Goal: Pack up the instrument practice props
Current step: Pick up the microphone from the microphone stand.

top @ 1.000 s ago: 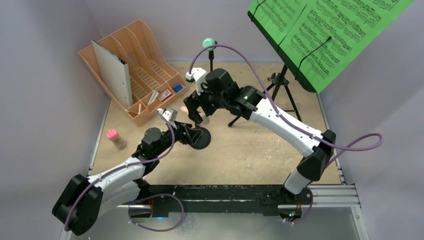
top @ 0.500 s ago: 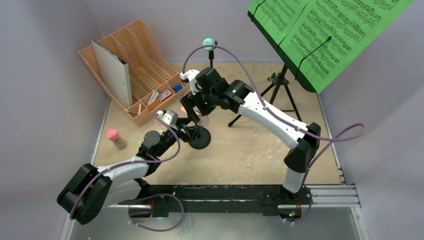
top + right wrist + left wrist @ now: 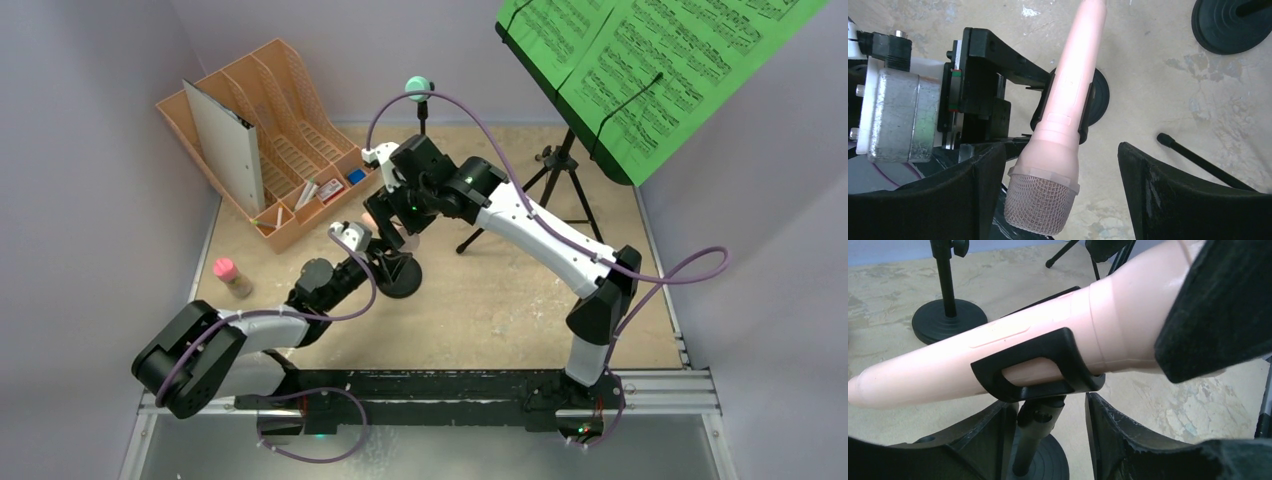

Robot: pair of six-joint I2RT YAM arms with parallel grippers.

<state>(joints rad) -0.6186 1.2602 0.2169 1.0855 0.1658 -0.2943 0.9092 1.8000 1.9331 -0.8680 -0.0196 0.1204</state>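
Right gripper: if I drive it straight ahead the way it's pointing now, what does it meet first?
The pink toy microphone. Its mesh head sits between the open fingers of the right gripper, and its body is seated in the black clip just beyond. Depth is hard to judge, but nothing looks nearer.

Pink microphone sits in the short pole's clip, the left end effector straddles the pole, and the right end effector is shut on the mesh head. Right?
Not shut: the right wrist view shows the right end effector open, its fingers apart either side of the mesh head of the pink microphone, not clamping it. The rest holds.
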